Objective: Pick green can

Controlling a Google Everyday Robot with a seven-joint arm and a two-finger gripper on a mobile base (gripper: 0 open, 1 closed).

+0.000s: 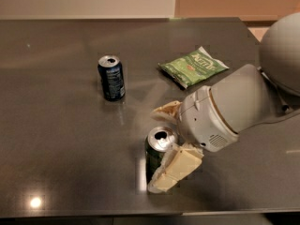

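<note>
The green can [154, 159] stands upright on the dark table, near the front edge, its silver top open to view. My gripper [156, 149] has come in from the right and straddles the can. One cream finger [165, 110] lies just behind the can and the other finger [174, 169] lies in front of it, covering its lower right side. The jaws look open, with a small gap showing between the far finger and the can. The grey wrist and arm fill the right side of the view.
A dark blue can [111, 78] stands upright to the back left. A flat light-green snack bag [193, 65] lies behind the gripper. The table [61, 149] has its front edge close below the green can and its right edge behind my arm.
</note>
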